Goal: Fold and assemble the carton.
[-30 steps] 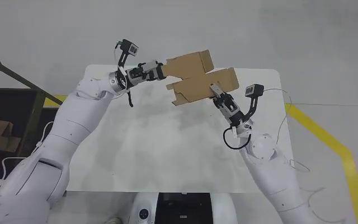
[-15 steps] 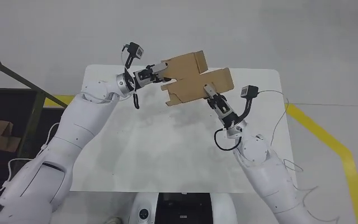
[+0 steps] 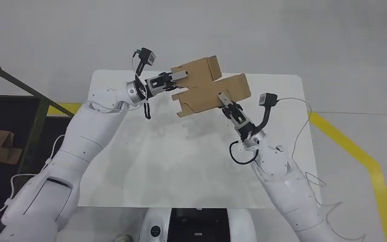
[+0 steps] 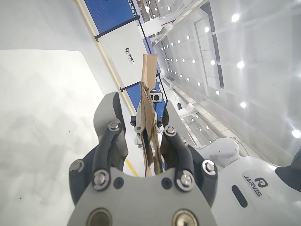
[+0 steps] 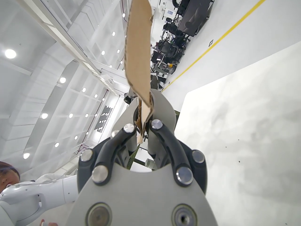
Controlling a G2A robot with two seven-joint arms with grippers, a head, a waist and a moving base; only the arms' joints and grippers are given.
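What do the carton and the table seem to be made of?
Carton: brown corrugated cardboard, matte; its cut edge looks layered and frayed in the wrist views. Table: hard, smooth white board with grey smudges; perhaps laminate or painted wood, I cannot tell.

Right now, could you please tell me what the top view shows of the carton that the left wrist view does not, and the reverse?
Top view: the carton face-on, a flat stepped sheet held over the table between the left hand and the right hand. Left wrist view: the carton edge-on, its layers between the left hand's fingers, close against one with a gap to the other. Both: the carton clear of the table, with the left hand at one end.
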